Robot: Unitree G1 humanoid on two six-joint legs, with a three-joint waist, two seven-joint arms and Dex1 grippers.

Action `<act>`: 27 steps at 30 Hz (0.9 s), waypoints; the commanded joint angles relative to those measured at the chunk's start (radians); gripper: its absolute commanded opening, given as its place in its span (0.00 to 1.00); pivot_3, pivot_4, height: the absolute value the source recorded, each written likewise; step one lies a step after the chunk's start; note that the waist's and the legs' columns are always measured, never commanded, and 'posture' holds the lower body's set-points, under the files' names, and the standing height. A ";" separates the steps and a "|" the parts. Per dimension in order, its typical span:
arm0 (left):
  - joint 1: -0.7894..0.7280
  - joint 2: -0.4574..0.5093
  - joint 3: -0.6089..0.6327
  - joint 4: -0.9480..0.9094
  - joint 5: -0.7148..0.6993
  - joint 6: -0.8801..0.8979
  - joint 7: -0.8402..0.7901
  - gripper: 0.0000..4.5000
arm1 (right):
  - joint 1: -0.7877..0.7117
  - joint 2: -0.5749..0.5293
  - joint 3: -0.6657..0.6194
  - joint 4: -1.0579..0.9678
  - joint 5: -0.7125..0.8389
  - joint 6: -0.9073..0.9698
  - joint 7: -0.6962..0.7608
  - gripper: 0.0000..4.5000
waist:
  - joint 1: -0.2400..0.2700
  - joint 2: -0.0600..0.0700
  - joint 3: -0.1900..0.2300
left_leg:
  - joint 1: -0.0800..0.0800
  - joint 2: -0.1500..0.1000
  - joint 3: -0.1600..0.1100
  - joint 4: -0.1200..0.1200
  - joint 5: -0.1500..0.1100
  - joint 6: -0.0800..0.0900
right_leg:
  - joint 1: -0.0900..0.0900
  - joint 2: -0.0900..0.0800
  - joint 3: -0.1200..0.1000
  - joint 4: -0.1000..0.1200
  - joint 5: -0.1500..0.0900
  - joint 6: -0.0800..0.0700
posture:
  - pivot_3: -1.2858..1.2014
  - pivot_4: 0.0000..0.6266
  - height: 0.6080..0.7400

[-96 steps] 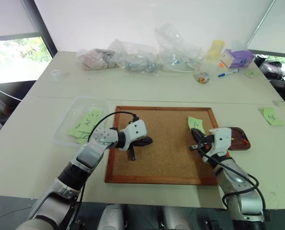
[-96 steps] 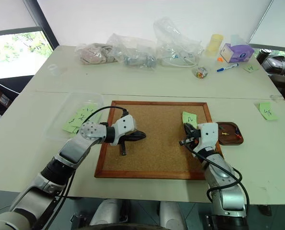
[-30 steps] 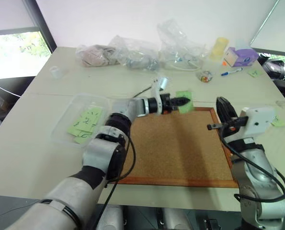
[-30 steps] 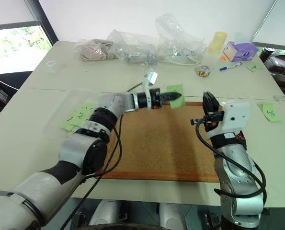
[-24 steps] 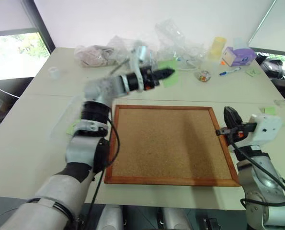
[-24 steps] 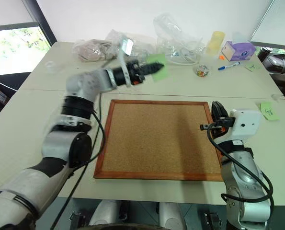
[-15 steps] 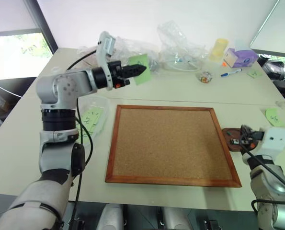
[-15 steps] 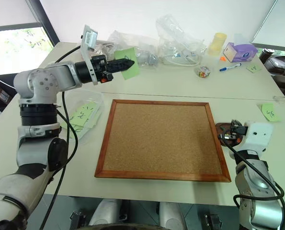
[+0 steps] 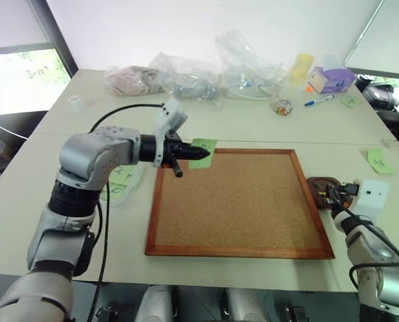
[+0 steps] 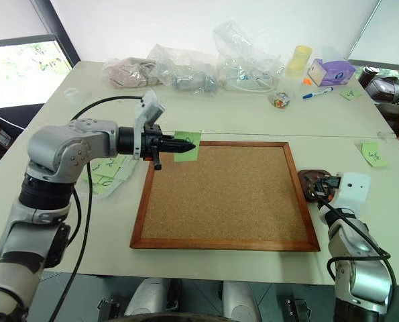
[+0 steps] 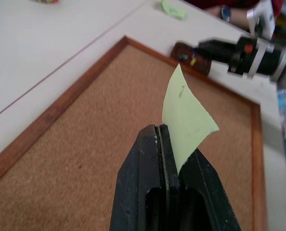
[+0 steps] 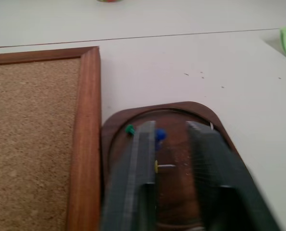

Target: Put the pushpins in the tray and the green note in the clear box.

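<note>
**Green note pinched aloft, right fingers parted over the tray**

Left gripper (image 10: 191, 145) up over the far-left corner of the big wood-framed corkboard (image 10: 226, 194), black fingers pressed tight together on the light green square paper note (image 11: 186, 118). Note clear of the board surface, hanging in the air, one corner curling upward past the fingertips in the left wrist view. A faint dark mark on the paper, too small to read.

Off to the left of the board, the shallow transparent plastic box (image 9: 133, 176), several other green notes lying inside it, partly hidden behind the left arm.

Over on the right, the right gripper (image 12: 170, 131) low above the small dark brown rounded tray (image 12: 200, 111), which sits just beside the corkboard's right frame. Fingers spread apart, nothing between them. Inside the tray, tiny pushpins (image 12: 158, 135): a green head, a blue head, a yellow one with its metal point showing, all near the left finger of that gripper.

Another green note (image 10: 371, 154) lying on the white table (image 10: 253, 121) beyond the tray. Along the far edge, crumpled clear plastic bags (image 10: 246, 57), a purple tissue box (image 10: 330, 70), a blue-capped marker (image 10: 318, 94).
</note>
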 commanded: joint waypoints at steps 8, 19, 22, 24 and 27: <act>-0.010 0.037 -0.044 -0.011 0.090 -0.154 -0.071 0.00 | 0.004 -0.004 -0.017 -0.026 0.003 -0.018 0.002 0.99 | 0.002 0.000 0.000 | 0.000 0.000 0.000 0.000 0.000 0.001 | 0.000 0.000 0.000 0.000 0.000 0.000 | 0.52 0.24 0.98; -0.017 0.056 -0.043 0.019 0.156 -0.235 -0.106 0.00 | -0.006 -0.010 -0.052 -0.038 -0.028 -0.118 -0.038 0.99 | 0.001 0.000 0.000 | 0.000 0.000 0.000 0.000 0.000 0.001 | 0.000 0.000 0.000 0.000 0.000 0.000 | 0.52 0.24 0.98; -0.021 0.066 -0.034 0.023 0.162 -0.245 -0.118 0.00 | -0.004 -0.011 -0.053 -0.057 -0.019 -0.128 -0.029 0.99 | 0.001 0.000 0.000 | 0.000 0.000 0.000 0.000 0.000 0.001 | 0.000 0.000 0.000 0.000 0.000 0.000 | 0.52 0.24 0.98; -0.025 0.079 -0.022 0.029 0.169 -0.251 -0.120 0.00 | -0.004 -0.011 -0.051 -0.090 -0.001 -0.114 -0.023 0.99 | 0.001 0.000 0.000 | 0.000 0.000 0.000 0.000 0.000 0.001 | 0.000 0.000 0.000 0.000 0.000 0.000 | 0.52 0.24 0.98; -0.031 0.117 0.005 0.038 0.174 -0.258 -0.132 0.00 | 0.002 -0.025 -0.009 -0.174 0.053 -0.084 0.041 0.99 | -0.002 0.000 0.000 | 0.000 0.000 0.000 0.000 0.000 0.001 | -0.001 0.000 0.000 0.000 0.000 0.000 | 0.52 0.24 0.98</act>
